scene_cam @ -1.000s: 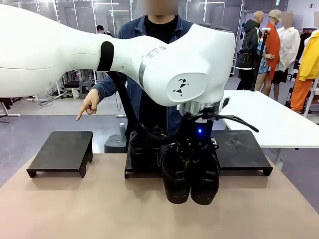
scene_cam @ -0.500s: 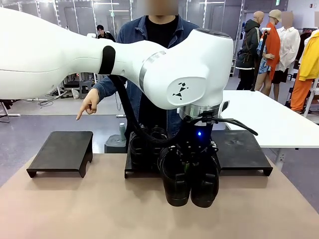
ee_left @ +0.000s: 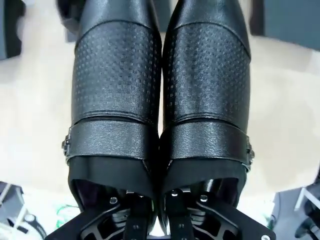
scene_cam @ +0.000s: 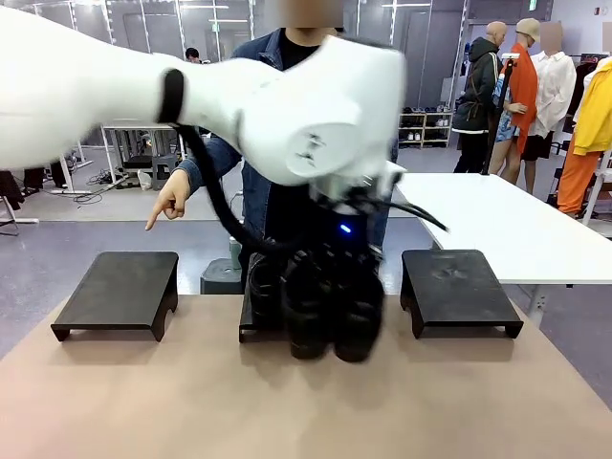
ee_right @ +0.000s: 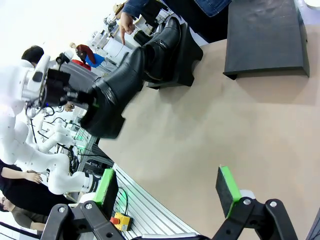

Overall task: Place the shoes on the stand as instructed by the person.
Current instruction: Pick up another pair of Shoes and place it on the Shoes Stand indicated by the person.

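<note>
Left gripper (scene_cam: 335, 287) carrying the strapped shoes (ee_left: 160, 110) above the table (scene_cam: 191, 402).
Its fingers are pinching both shoes together; the right gripper (ee_right: 165, 192) is gaping wide while the person's hand (scene_cam: 172, 201) is pointing down.

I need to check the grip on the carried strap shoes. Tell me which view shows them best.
The left wrist view: the strap shoes sit side by side, straps and buckles sharp, over the left gripper. The front view shows them blurred beneath the arm; the right wrist view shows them from the side, lifted off the table.
</note>
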You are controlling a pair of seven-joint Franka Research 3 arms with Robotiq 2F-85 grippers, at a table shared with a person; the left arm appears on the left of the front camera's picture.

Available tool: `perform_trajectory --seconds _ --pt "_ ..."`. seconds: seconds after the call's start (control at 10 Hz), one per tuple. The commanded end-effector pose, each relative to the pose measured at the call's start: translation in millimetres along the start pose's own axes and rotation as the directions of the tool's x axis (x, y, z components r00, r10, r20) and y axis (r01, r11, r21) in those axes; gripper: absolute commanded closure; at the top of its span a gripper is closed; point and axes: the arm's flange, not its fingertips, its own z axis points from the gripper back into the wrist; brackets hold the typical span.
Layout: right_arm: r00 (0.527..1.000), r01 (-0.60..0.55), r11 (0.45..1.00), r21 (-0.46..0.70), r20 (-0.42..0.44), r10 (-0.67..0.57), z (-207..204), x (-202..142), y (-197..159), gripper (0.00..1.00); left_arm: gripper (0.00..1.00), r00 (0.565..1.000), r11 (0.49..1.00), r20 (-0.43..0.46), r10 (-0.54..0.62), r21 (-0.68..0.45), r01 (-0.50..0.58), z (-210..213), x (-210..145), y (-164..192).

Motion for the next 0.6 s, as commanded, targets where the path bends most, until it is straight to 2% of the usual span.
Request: perform_trajectory --seconds 0.0,0.5 --pt "1.000 -0.020 1.000 0.012 0.012 0.020 1.1 0.9 -0.5 0.00 0.92 0.998 0.997 0.051 -0.045 -0.057 0.048 11.8 10.6 87.7" --pt "1.000 -0.020 1.000 0.012 0.012 0.020 1.1 0.9 -0.5 0.00 0.92 0.981 0.987 0.166 0.097 -0.140 -0.074 -6.3 51.9 264.4"
